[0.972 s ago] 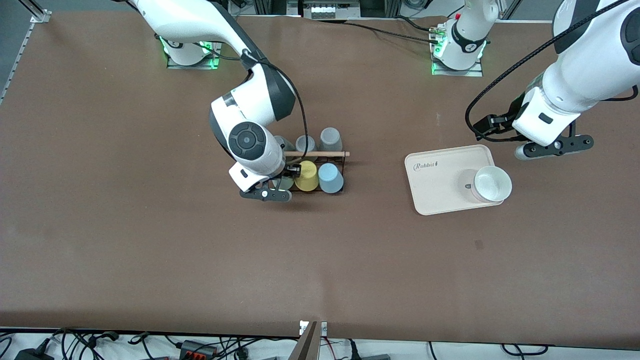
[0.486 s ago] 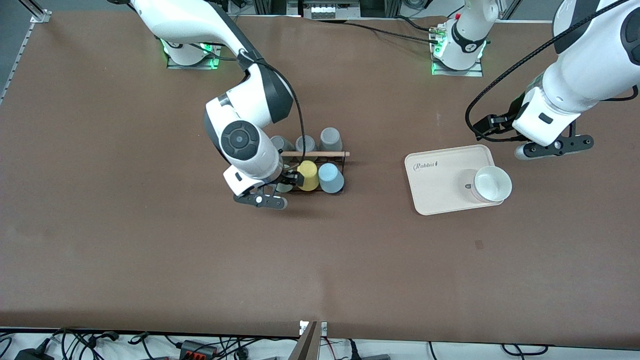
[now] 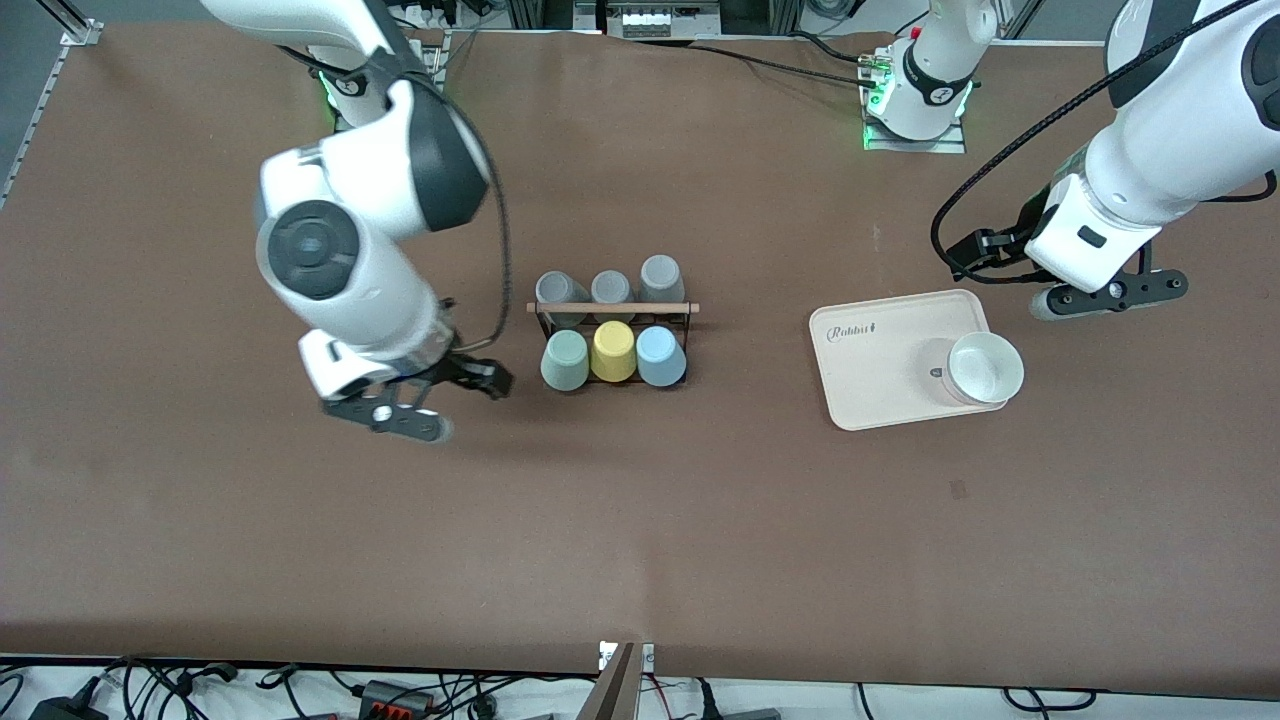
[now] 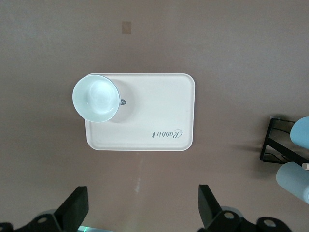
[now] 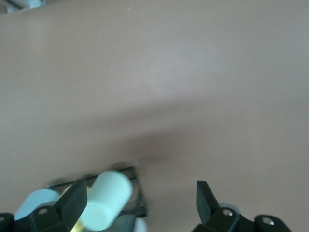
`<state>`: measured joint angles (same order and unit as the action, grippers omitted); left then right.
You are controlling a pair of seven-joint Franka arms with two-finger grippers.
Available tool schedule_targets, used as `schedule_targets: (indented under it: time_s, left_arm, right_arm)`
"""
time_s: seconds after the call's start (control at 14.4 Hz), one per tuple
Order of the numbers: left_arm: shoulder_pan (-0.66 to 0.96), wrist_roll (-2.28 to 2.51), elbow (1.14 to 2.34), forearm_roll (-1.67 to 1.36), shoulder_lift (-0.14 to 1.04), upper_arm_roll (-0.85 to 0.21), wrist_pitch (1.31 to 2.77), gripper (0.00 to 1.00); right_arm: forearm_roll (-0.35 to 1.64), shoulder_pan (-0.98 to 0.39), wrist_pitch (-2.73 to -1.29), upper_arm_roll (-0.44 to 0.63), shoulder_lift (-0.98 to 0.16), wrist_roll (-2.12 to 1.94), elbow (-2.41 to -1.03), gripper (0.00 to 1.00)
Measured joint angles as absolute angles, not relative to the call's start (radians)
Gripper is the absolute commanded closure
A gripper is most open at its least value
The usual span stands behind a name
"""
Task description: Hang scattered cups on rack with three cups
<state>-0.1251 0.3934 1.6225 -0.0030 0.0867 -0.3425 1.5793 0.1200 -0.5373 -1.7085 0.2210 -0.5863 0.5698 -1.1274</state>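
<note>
I see the right gripper (image 3: 440, 385) over bare table toward the right arm's end, its jaws spread wide with nothing between them; the rack (image 3: 612, 309) stands just beside it, clear of the jaws. On the rack's row nearer the front camera hang 3 cups: the green cup (image 3: 565, 360) closest to those open jaws, then the yellow cup (image 3: 613, 351), then the blue cup (image 3: 661, 356); 3 grey cups (image 3: 611, 286) sit on the farther row. My right wrist view shows the green cup (image 5: 106, 199) near one finger, not touching it. The tray (image 3: 880, 375) holds a white bowl (image 3: 985, 367) at its corner; the left gripper (image 4: 142, 212) waits over the table beside that tray, jaws parted and empty.
</note>
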Motion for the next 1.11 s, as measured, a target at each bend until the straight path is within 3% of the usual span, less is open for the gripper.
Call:
schedule_targets:
  time_s: [0.62, 0.9, 1.11]
  left_arm:
    - [-0.127, 0.393, 1.623, -0.005, 0.087, -0.342, 1.579, 0.0]
    - [-0.128, 0.394, 1.623, -0.005, 0.087, -0.342, 1.579, 0.0]
    - [-0.128, 0.394, 1.623, -0.005, 0.087, -0.342, 1.579, 0.0]
  right_arm:
    - [0.116, -0.223, -1.599, 0.226, -0.471, 0.129, -1.122, 0.0]
    - [0.078, -0.023, -1.588, 0.071, -0.392, 0.051, -1.138, 0.0]
    - [0.014, 0.029, -1.583, 0.008, -0.345, 0.018, -1.169, 0.0]
